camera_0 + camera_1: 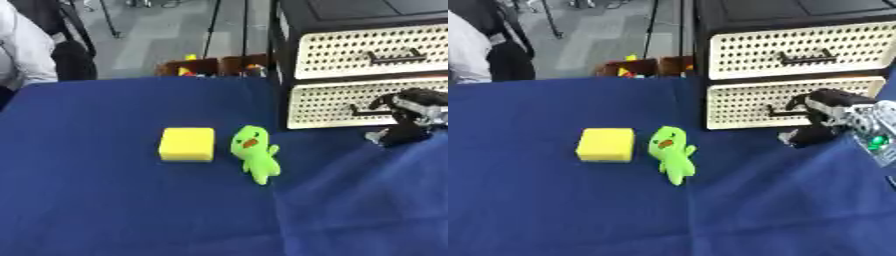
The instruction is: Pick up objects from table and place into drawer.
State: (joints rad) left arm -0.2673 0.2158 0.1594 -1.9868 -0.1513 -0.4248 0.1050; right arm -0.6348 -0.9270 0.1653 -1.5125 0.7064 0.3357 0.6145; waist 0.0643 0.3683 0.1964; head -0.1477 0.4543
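Note:
A yellow block [186,144] lies on the blue tablecloth, and a green plush toy [255,152] with an orange beak lies just to its right. Behind them at the right stands a black cabinet with two cream perforated drawers, the upper [372,49] and the lower [350,102], both closed. My right hand [820,112] comes in from the right and sits at the lower drawer's dark handle [785,111], fingers curled by it. I cannot make out whether they wrap the handle. My left hand shows in neither view.
The blue tablecloth [105,200] covers the whole table. Brown boxes [214,66] with small coloured things stand beyond the table's far edge. A person in white [22,50] sits at the far left corner, away from the objects.

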